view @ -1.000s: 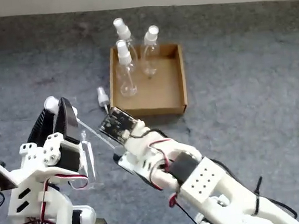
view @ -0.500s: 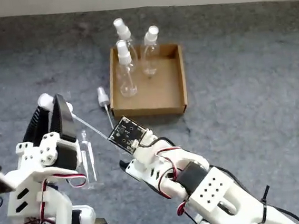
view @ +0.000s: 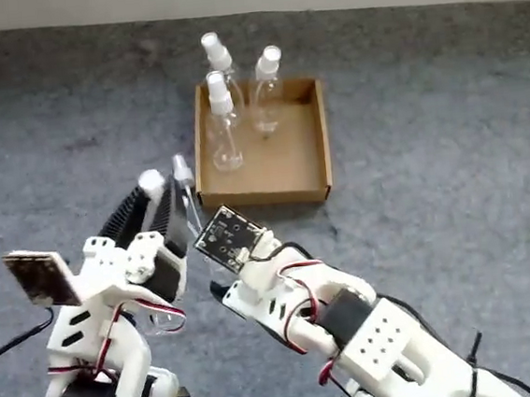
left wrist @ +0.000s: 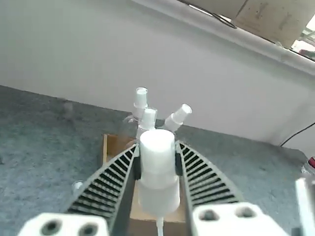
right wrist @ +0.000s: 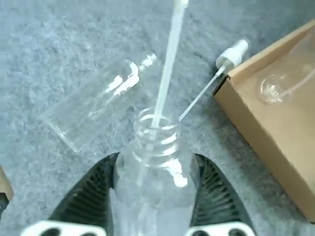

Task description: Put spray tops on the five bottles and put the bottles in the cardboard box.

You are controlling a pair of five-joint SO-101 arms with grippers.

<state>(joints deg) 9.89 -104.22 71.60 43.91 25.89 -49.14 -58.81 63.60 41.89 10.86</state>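
Clamped upright between the black ribbed fingers of the left gripper: a white spray top, thin dip tube hanging beneath. Beyond it, on the grey table, the cardboard box. At the box, three capped bottles: a far bottle, a nearer bottle just before it, a tilted bottle leaning away alongside. Near the box, lying on the table, a loose spray top. Behind all, a pale wall.

A grey, carpet-like table is carrying everything. An open cardboard box is sitting on it toward the far edge. A loose spray top is lying just beside the box's outer wall, its thin tube trailing away from the box. Near it, an empty clear bottle is lying on its side.
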